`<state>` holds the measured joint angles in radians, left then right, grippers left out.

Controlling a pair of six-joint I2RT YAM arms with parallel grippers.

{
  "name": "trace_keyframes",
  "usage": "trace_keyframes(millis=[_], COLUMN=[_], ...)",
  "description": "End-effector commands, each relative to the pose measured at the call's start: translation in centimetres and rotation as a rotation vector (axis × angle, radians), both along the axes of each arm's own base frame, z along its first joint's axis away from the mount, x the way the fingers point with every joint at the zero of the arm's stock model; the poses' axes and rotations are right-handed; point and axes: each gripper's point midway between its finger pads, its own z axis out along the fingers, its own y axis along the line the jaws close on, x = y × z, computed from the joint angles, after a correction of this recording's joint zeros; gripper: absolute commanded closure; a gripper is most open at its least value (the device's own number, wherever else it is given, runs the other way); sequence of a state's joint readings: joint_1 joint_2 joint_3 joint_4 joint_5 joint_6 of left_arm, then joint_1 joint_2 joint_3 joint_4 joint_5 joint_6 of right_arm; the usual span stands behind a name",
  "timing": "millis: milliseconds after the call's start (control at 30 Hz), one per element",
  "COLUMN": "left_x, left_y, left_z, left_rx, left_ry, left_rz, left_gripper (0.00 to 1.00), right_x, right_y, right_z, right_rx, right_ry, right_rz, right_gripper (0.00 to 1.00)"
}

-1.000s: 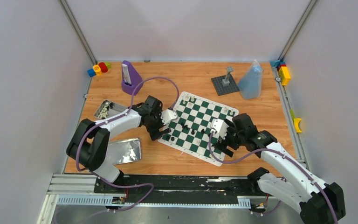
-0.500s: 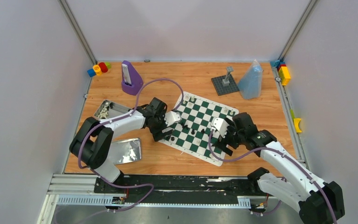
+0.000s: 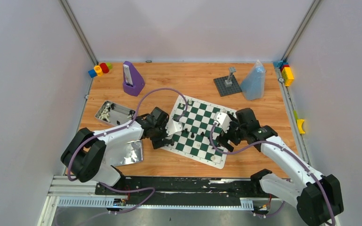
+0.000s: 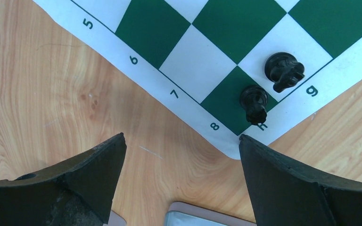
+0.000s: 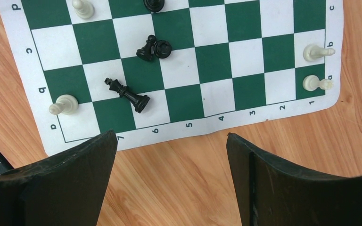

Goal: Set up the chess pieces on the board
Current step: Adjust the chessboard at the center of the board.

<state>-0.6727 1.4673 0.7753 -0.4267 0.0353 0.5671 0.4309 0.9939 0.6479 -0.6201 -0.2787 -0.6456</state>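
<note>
While my right claw point(image 5: 172, 133) gapes empty, my left claw point(image 4: 181, 137), also open, has retreated to a corner of the board point(image 4: 217, 28).

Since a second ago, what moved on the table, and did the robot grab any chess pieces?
The left gripper slid back toward the near left corner of the board, its arm swinging outward. The right gripper edged a little farther from its base. Both stayed open and empty; nothing was grabbed or dropped. The chess pieces shifted a little with the board, which turned slightly; the tin and the blocks look unmoved.
</note>
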Motion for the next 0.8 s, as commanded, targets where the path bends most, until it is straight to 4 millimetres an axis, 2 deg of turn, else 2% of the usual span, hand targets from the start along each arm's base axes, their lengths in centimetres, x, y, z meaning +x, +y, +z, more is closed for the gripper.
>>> trace_keyframes(millis=[0,333,567,767], left_x=[-3.6,-7.0,-9.4,-9.6], left_y=[2.4,1.6,0.6,-0.1], left_z=[-1.5,-1.2,-1.8,-1.3], left_rx=[0.109,0.097,0.139,0.135], left_ry=[0.077,0.099,0.114,0.1], left_rz=[-0.041,-0.157,-0.245,-0.256], left_gripper=[0.02,0.02,0.02,0.0], right_x=[1.8,2.6,2.9,3.0], right_y=[1.6,1.0,0.9,1.4], right_z=[2.1,1.9,1.6,1.7], right_rx=[0.089,0.133,0.129,0.146], right_ry=[-0.043,-0.02,-0.005,0.011], right_rz=[-0.006,-0.073,-0.089,-0.088], right_gripper=[0.12,0.12,0.12,0.12])
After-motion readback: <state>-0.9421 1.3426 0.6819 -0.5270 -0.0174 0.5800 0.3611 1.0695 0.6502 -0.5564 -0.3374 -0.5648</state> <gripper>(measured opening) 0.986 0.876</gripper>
